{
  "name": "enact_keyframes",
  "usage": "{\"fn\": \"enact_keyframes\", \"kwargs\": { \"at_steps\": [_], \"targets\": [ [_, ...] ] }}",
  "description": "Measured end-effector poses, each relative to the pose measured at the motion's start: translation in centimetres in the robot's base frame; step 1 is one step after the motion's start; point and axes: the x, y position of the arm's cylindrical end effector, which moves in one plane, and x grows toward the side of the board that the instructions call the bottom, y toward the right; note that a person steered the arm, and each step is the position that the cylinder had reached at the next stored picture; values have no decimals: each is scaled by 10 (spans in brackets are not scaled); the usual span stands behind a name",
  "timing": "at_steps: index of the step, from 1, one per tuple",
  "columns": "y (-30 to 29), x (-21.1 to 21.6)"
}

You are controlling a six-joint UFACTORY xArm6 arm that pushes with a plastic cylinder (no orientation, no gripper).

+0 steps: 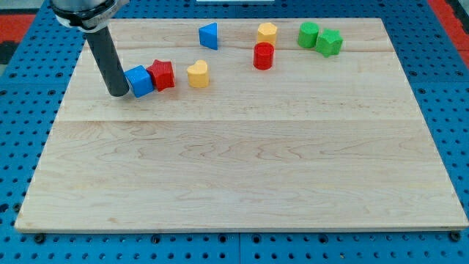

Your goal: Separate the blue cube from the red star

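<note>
So the rest of the board: there's a yellow heart (197, 74) sitting on the wooden board (242, 176), left of centre in the upper part. Up near the view's top edge there's a blue triangle-ish block (209, 35), and further to the view's right a yellow block (267, 32), shape kinda hard to call, maybe a hexagon. Just below that yellow one is a red cylinder (263, 56), standing upright, close but not touching as far as I can see. Over at the top right, a green cylinder (308, 34) and a green star (329, 42) are pressed right up together. Under the board it's all blue pegboard (29, 110) with holes.
</note>
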Motion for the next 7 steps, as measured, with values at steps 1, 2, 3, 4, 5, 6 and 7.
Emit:
{"fn": "enact_keyframes", "kwargs": {
  "at_steps": [1,2,3,4,5,6,7],
  "targets": [
    [-1,1],
    [-5,0],
    [27,8],
    [40,10],
    [40,17],
    [44,17],
    [49,16]
  ]
}}
